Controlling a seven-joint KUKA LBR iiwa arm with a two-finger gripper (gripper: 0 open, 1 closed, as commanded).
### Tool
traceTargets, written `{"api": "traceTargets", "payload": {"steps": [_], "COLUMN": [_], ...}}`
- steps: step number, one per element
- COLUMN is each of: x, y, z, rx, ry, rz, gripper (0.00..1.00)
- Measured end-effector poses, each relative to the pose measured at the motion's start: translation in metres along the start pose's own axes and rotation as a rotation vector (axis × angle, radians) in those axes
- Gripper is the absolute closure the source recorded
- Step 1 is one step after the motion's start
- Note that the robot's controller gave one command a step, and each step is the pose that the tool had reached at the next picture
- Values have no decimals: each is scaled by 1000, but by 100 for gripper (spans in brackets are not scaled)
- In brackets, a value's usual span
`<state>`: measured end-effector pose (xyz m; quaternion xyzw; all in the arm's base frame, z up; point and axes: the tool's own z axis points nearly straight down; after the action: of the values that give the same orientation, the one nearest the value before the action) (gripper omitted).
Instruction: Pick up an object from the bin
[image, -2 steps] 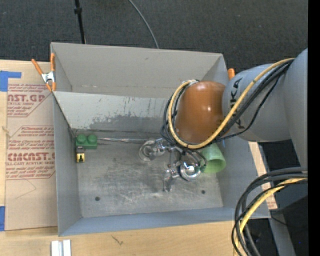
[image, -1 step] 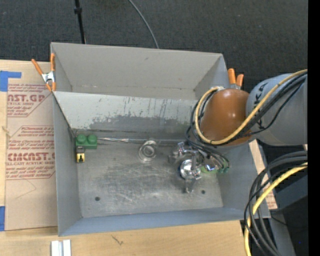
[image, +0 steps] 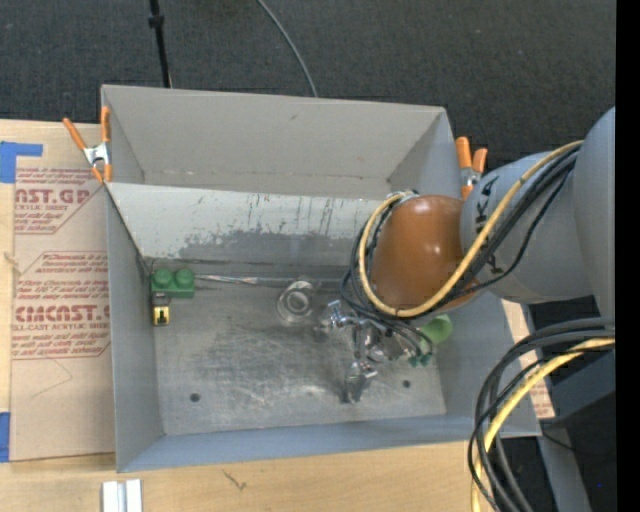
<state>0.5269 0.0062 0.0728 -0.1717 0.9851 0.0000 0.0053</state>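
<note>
The arm (image: 545, 225) reaches in over the bin's right wall. Its rounded orange-brown cover (image: 420, 250) hangs above the right half of the floor, with yellow and black cables (image: 372, 240) looped around it. Below the cover the gripper (image: 354, 384) points down into the bin (image: 135, 400). Its tip is low over a bare, scuffed patch of floor, right of the middle and nearer the front wall than the back one. Whether it is released or clenched cannot be told, since the metal parts under the wrist run together from this angle.

4 loose things lie on the floor. Nearest the gripper is a clear, ring-shaped piece (image: 296, 301). It rests near the foot of the sloped back wall, about midway between the left and right walls, and lies apart from the gripper's tip, toward the back-left. A green thing (image: 436, 328) sits by the right wall, partly hidden behind the wrist and cables, so its shape is unclear. In the back-left corner of the floor a green studded block (image: 172, 282) rests at the foot of the back wall. A small yellow piece (image: 161, 315) lies just in front of it, close to the left wall. These 2 are well apart from the gripper.
</note>
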Motion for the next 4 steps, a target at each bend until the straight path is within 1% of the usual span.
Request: {"api": "traceTargets", "payload": {"steps": [1, 2, 3, 4], "x": [13, -9, -9, -29], "y": [-44, -97, -95, -73], "z": [1, 1, 0, -99], "rx": [-2, 1, 0, 2], "ry": [2, 4, 2, -1], "rz": [111, 162, 159, 132], "gripper": [0, 0, 100, 100]}}
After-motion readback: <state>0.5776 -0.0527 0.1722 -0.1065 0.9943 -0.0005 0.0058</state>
